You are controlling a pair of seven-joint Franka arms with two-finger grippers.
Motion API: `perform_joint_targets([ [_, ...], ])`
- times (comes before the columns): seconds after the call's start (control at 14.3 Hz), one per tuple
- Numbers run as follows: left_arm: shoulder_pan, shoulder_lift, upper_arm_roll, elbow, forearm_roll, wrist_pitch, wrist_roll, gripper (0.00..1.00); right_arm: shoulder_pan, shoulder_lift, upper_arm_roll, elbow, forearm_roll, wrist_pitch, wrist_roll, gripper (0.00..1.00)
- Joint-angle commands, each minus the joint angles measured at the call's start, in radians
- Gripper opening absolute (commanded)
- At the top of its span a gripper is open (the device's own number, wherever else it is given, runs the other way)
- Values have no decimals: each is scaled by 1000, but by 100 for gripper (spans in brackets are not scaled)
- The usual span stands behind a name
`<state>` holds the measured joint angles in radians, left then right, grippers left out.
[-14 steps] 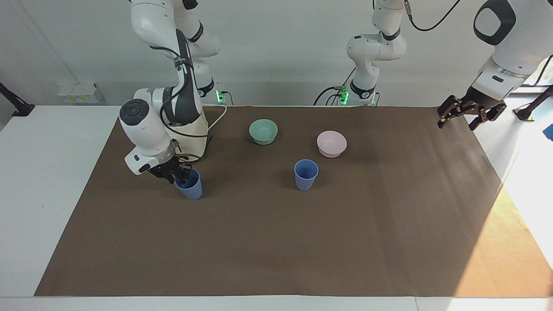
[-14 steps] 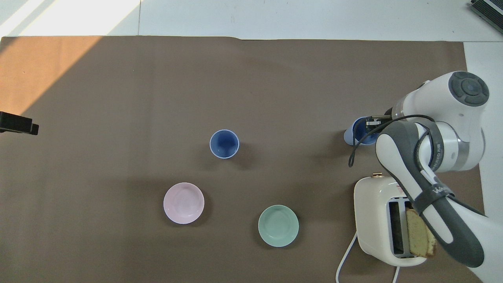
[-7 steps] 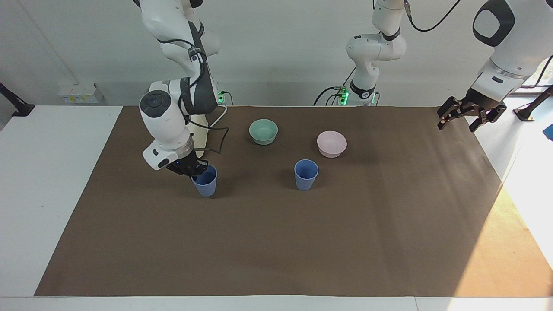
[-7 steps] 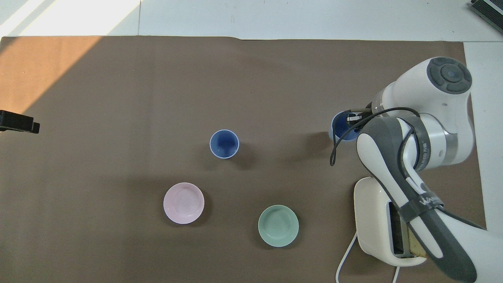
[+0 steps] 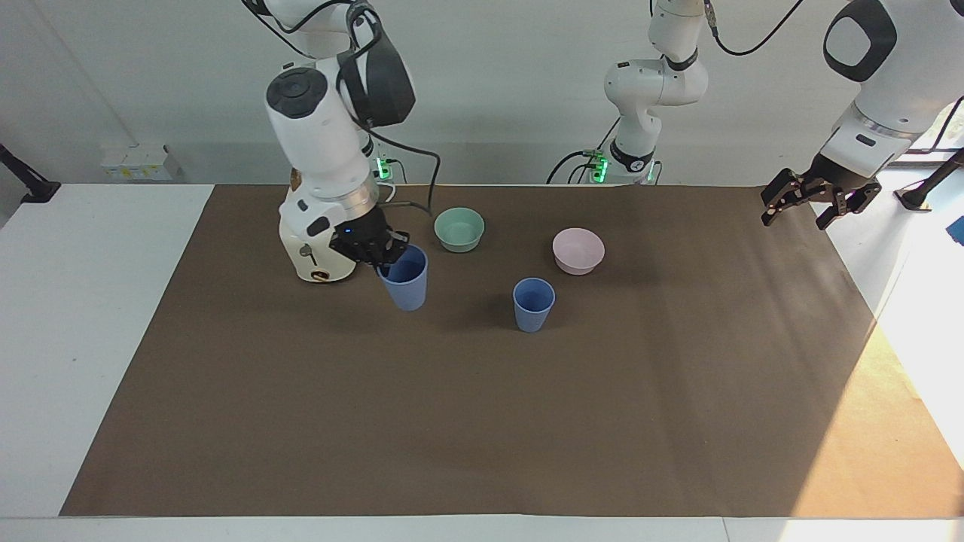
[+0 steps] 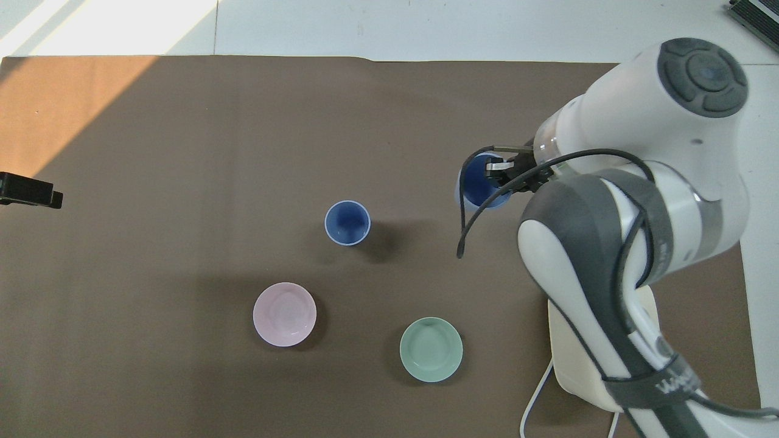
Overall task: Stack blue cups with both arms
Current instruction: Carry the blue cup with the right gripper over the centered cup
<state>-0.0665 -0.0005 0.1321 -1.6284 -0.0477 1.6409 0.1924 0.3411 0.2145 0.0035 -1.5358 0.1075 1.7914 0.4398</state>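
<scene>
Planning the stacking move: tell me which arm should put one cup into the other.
The right arm. Its tool already grips the rim of one small periwinkle-blue plastic tumbler, lifted above the brown mat, near the other periwinkle-blue tumbler standing upright. The left tool waits at the table's end, holding nothing.

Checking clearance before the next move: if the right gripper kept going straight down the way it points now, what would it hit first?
Likely only the brown mat. The right gripper, holding the raised blue cup by its rim, points downward.

Two blue cups (image 5: pixel 534 303) (image 5: pixel 405 277), two bowls (image 5: pixel 459 229) (image 5: pixel 578 251)
</scene>
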Motion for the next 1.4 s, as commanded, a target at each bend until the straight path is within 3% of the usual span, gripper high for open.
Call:
perform_joint_targets([
  [0.0,0,-7,-3,-4,17,-13,4,100,74,43,-2,83,8,-3,89,0],
  [0.49,4,-9,-3,1,15,-12,7,100,205,184,-5,209,-6,43,235,0],
  [1.33,2,-10,-3,4,15,-9,7,100,283,223,-2,128,-26,123,292,0],
])
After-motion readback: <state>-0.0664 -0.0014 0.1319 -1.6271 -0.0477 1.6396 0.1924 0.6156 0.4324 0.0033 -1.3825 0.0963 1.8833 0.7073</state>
